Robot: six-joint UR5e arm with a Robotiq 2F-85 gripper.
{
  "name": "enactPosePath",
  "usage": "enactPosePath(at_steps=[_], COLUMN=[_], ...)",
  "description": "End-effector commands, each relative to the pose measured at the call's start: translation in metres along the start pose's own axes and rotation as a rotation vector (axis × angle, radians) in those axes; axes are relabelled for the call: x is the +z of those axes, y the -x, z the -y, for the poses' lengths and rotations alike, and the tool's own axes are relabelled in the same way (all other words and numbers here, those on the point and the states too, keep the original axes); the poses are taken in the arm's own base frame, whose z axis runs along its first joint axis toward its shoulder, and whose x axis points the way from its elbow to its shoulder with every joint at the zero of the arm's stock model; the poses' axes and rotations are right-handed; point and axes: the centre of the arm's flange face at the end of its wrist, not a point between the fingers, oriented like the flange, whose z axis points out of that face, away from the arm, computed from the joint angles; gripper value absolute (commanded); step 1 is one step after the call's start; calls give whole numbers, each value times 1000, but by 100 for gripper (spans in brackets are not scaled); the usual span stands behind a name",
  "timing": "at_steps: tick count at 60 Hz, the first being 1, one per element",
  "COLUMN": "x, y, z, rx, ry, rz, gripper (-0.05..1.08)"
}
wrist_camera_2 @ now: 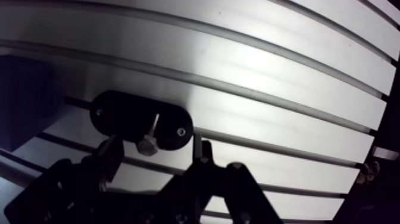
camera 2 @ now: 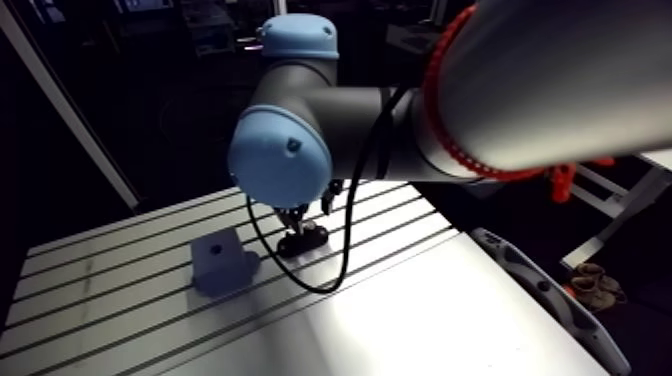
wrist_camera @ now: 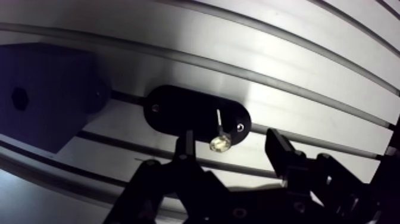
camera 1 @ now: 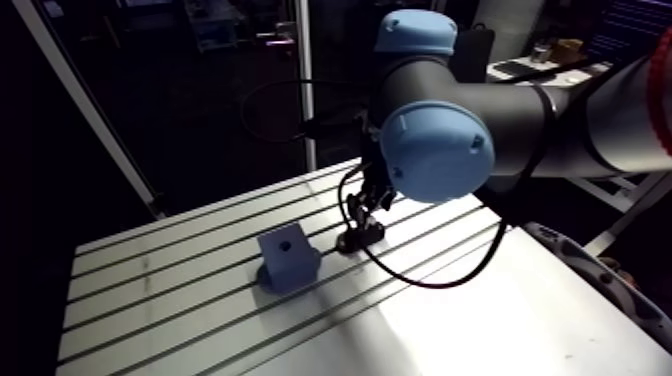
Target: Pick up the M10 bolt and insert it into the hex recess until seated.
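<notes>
The gripper [wrist_camera: 232, 145] hangs wide open and empty, the M10 bolt [wrist_camera: 219, 142] directly between its fingers on the black oval holder [wrist_camera: 178, 113] — head uppermost, shank seemingly upright — the hex-recess block [wrist_camera: 47, 101] just beside.

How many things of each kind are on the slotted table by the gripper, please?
Bolt: 1
Black oval plate: 1
Block with hex recess: 1
Total: 3

Shiny metal bolt [wrist_camera: 219, 143], brushed aluminium table [wrist_camera: 280, 50]
</notes>
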Motion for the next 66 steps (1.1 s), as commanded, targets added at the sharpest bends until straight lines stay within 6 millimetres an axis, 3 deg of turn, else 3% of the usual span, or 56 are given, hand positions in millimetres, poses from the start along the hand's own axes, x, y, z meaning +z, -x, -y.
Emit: enactPosePath(at_steps=[1,66], x=[0,2], y=[2,1], z=[3,8], rx=[-3,-8], ry=[2,-7], rz=[9,7], gripper=[32,49])
